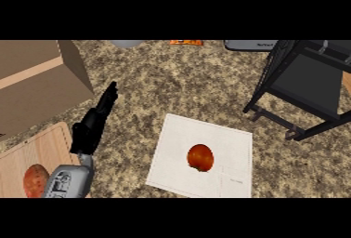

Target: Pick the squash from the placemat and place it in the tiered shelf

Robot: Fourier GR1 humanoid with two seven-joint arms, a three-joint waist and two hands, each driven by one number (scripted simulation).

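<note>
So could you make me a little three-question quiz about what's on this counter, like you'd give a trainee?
1. True or false: the squash already sits in the tiered shelf.
2. What lies under the squash? A) wooden board B) white placemat C) cardboard box
3. Fill in: the left robot hand shows with its fingers ____, touching nothing.

Key
1. False: it is on the placemat, apart from the shelf.
2. B.
3. Straight; the cardboard box is at its left, the wooden board beside the forearm.
</note>
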